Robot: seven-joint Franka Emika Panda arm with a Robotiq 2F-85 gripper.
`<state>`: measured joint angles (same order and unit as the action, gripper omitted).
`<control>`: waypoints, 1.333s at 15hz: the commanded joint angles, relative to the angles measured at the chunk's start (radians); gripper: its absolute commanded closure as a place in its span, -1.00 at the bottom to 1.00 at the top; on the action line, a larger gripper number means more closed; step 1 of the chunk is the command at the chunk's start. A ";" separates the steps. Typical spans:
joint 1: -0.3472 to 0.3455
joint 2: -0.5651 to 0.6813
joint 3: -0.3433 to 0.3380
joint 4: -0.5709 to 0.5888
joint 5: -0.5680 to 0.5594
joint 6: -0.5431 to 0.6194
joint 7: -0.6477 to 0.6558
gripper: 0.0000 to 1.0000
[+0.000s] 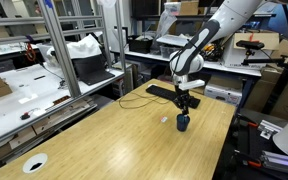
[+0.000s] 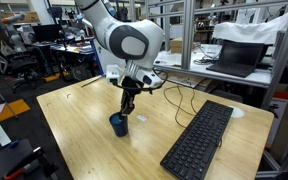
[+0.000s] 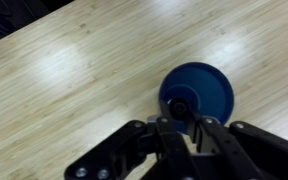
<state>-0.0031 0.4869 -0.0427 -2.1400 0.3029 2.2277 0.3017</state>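
Black jaws are clenched on a small dark thing at the mouth of the blue cup (image 3: pixel 209 90) (the wrist view shows them drawn together there). The cup stands upright on the wooden worktop (image 2: pixel 79 135), well apart from the keyboard (image 2: pixel 198 140). This looks like a narrow grip: the jaws should stay vertical and closed on the dark thing, with no sideways drag toward the keyboard.

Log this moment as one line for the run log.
gripper: shut on small dark thing at mouth of blue cup | blue cup: upright on wooden table | keyboard: apart from cup, untouched
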 commanded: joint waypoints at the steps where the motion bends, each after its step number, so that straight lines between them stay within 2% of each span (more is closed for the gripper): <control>1: -0.011 -0.007 0.006 0.021 -0.002 -0.011 -0.020 0.92; 9: -0.004 -0.155 -0.006 0.042 -0.033 -0.115 0.004 0.90; 12: 0.008 -0.214 -0.011 0.056 -0.085 -0.133 0.024 0.90; 16: 0.025 -0.200 0.020 0.103 -0.110 -0.126 -0.014 0.90; 20: 0.075 -0.143 0.062 0.132 -0.137 -0.060 -0.032 0.90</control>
<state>0.0526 0.3053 0.0032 -2.0411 0.1980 2.1345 0.2945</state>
